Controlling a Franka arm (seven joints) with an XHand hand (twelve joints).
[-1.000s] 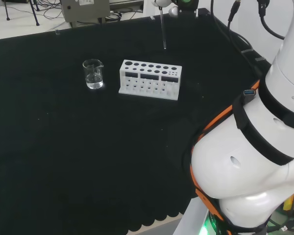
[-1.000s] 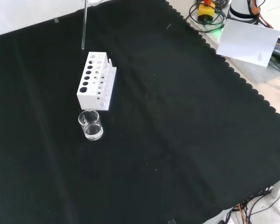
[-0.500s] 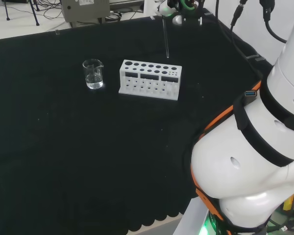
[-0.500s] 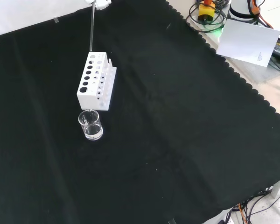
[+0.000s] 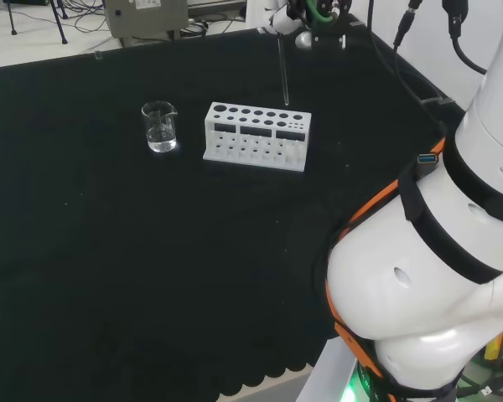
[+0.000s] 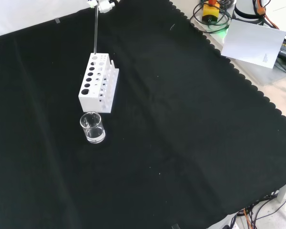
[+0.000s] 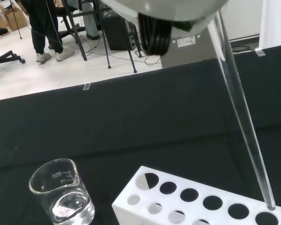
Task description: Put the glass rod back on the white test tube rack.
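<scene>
The glass rod (image 5: 282,71) hangs nearly upright from my hand (image 5: 307,12) at the cloth's far edge, and the hand is shut on its top end. In the front view the rod (image 6: 95,31) drops from the hand (image 6: 103,4) to the far end of the white test tube rack (image 6: 99,82). In the wrist view the rod (image 7: 243,122) slants down, and its tip hovers just over the rack's top (image 7: 192,199), beside an end hole. In the head view the rack (image 5: 256,135) lies below the rod's tip, and its holes look empty.
A small glass beaker (image 5: 159,126) with a little clear liquid stands left of the rack in the head view, and nearer than the rack in the front view (image 6: 92,127). The arm's white links (image 5: 427,276) stand at the right. A white sheet (image 6: 255,42) lies past the cloth's scalloped edge.
My hand has carried the rod toward the rack and lowered it. The rod's tip has gone from a little beyond the rack to just above its end holes.
</scene>
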